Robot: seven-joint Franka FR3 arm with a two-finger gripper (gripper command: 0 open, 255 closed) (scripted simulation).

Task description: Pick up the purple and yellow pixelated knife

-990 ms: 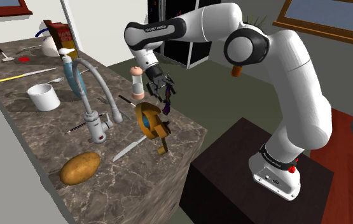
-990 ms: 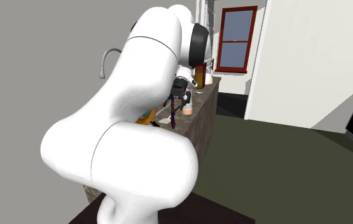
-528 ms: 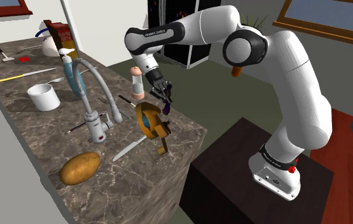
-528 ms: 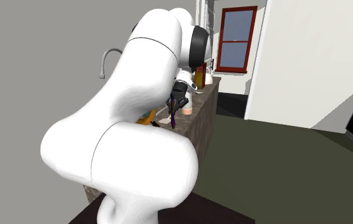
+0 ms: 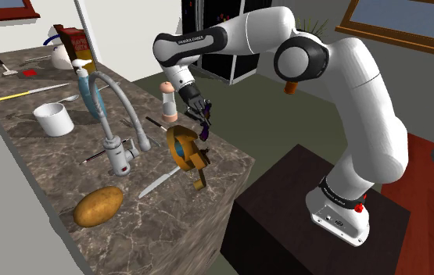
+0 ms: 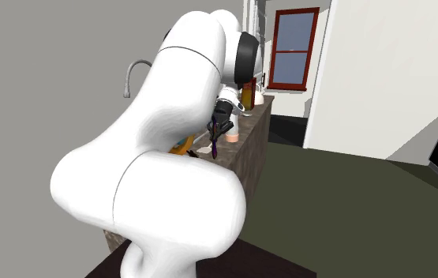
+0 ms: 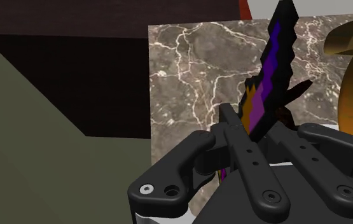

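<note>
Purple-and-orange, the pixelated knife (image 7: pixel 271 76) stands clasped between our pincer's (image 7: pixel 267 130) 2 fingers (image 7: pixel 240 143), gripped low so its blade juts beyond the tips; past them lies the marble counter (image 7: pixel 194 76), which we judge it clears.

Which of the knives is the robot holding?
The purple and black knife, clasped in the jaws; the yellow-handled knife and the grey knife lie flat on the counter.

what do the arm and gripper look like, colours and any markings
Glossy white arm with rounded links and dark joints, white lettering on a black forearm band, small red marks at the base. All-black gripper: two blocky fingers with round screw heads.
</note>
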